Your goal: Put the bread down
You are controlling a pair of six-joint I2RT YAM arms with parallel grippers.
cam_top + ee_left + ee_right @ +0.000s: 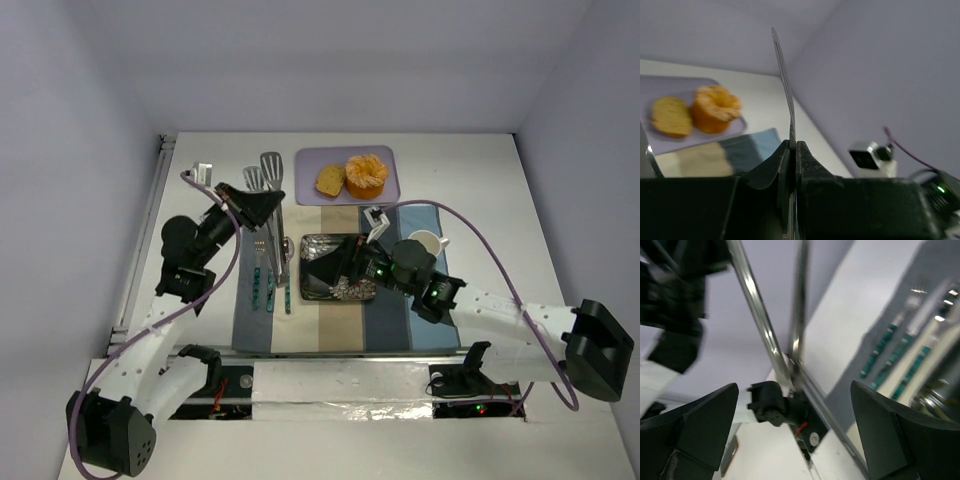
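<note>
The bread (329, 181), a small golden slice, lies on the lavender tray (385, 189) at the back, left of a round orange-brown cake. In the left wrist view the bread (671, 116) lies far left on the tray (662, 82), beside the cake (715, 107). My left gripper (263, 205) is shut on a thin metal slotted utensil (785, 75), seen edge-on, and holds it left of the tray. My right gripper (320, 266) is open and empty over a dark tray (345, 290) with a silvery pattern. It points left, with its fingers (690, 430) wide apart.
A striped placemat (400, 320) covers the table's middle. Teal-handled cutlery (262, 285) lies on its left part. A white cup (425, 242) stands to the right of the dark tray. A metal bracket (204, 172) sits at the far left.
</note>
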